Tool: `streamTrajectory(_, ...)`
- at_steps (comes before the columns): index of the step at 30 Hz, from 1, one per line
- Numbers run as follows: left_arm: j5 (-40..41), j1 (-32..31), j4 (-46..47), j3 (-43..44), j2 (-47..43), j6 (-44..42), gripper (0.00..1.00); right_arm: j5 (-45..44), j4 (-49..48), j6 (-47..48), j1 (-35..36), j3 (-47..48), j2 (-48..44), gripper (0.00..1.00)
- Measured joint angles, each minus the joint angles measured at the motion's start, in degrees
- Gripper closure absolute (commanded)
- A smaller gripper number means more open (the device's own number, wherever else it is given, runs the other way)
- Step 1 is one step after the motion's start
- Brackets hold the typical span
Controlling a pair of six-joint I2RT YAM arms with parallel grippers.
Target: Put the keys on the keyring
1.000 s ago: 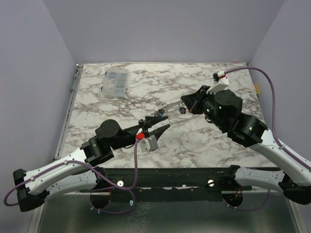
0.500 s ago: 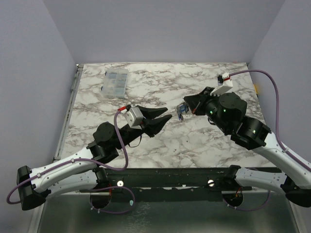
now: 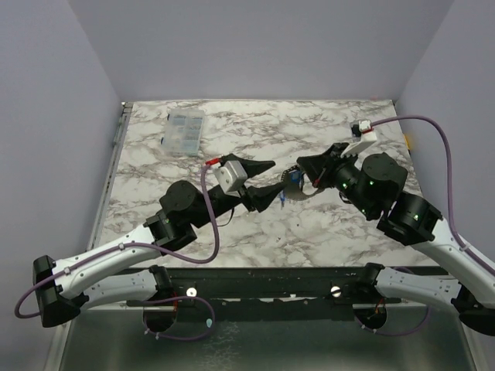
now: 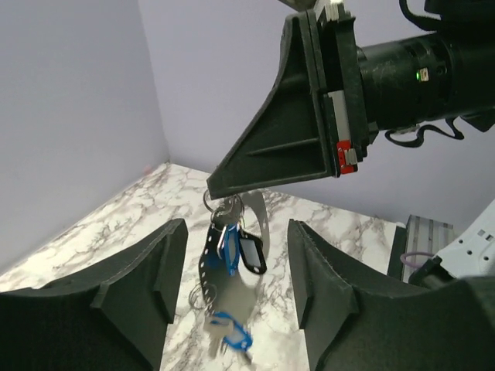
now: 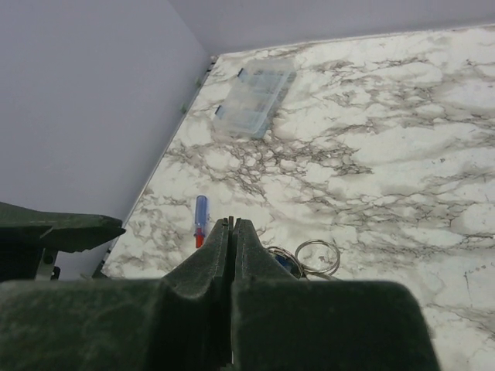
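My right gripper [image 3: 300,164] is shut on the top of the keyring [image 4: 204,261], a thin grey ring with a beaded-looking rim that hangs in the air. A blue-headed key [image 4: 228,239] and a dark-headed key [image 4: 252,253] dangle on it. Another blue key [image 4: 229,332] shows blurred below them; I cannot tell whether it hangs or lies on the table. My left gripper [image 4: 236,255] is open, one finger on each side of the hanging keys without touching them. In the right wrist view the shut right gripper [image 5: 232,224] hides most of the bundle; a metal ring [image 5: 317,257] peeks out beside it.
A clear plastic compartment box [image 3: 183,131] lies at the far left of the marble table [image 3: 340,224]; it also shows in the right wrist view [image 5: 255,97]. A small blue and red stick-like item [image 5: 200,219] lies on the table below the left arm.
My left gripper let go, lifted and turned, then moved right until its open fingers flank the hanging keys. The right gripper stayed shut on the keyring and drifted slightly right.
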State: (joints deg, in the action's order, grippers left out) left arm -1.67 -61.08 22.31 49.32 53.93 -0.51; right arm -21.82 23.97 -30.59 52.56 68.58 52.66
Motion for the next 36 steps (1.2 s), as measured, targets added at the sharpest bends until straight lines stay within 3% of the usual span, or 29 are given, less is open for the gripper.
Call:
streamTrajectory(12,-5.31,2.8,-7.08,6.01,7.08,-0.81,0.32,3.28,1.51,3.21,0.0,0.0,-3.32,0.99)
streamTrajectory(26,-9.11,3.32,-5.18,6.84,11.02,4.24,0.31,5.4,1.88,3.21,0.0,0.0,-3.93,0.99)
streamTrajectory(36,-9.38,3.32,-4.02,7.13,11.91,4.33,0.44,5.55,1.86,3.21,0.0,0.02,-3.91,0.99)
